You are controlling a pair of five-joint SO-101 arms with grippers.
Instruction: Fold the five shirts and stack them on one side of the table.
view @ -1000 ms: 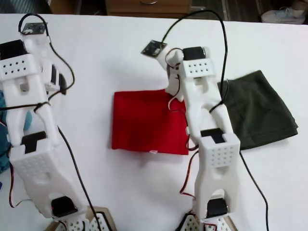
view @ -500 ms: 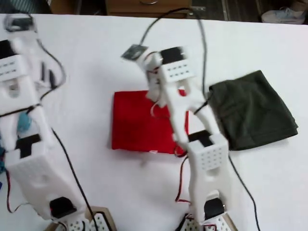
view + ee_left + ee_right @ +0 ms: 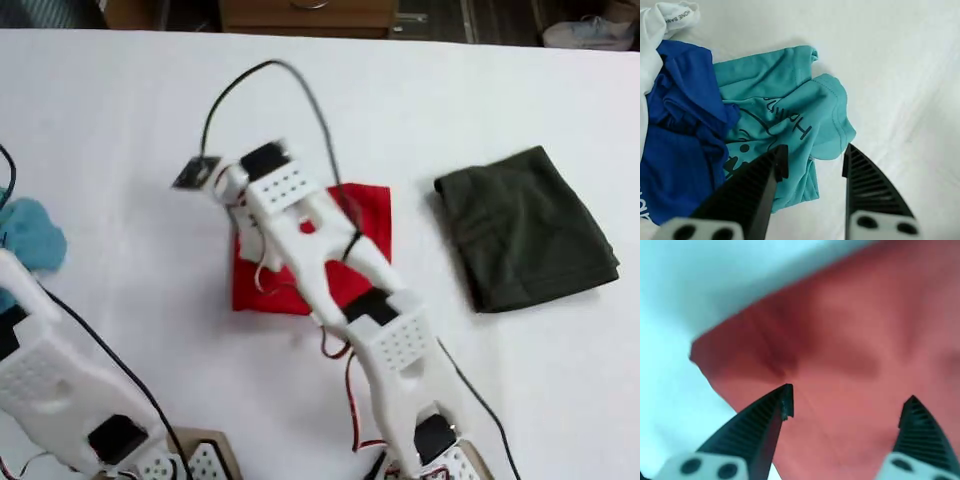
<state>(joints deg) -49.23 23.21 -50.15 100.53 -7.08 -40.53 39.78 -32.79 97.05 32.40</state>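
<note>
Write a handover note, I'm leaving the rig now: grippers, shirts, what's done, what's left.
Left gripper: open above the crumpled teal shirt, holding nothing.
Right gripper: open over a corner of the folded red shirt, holding nothing.
Folded dark green shirt lies apart from the red one.
Blue shirt and white shirt are heaped beside the teal one.
Done: two folded.
Left: fold three, stack all five.

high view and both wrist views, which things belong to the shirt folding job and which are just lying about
Job:
folded red cloth shirt
folded dark green cloth shirt
crumpled teal printed shirt
crumpled blue shirt
white shirt
open left gripper
open right gripper

Lying about:
brown wooden cabinet beyond the white table
</note>
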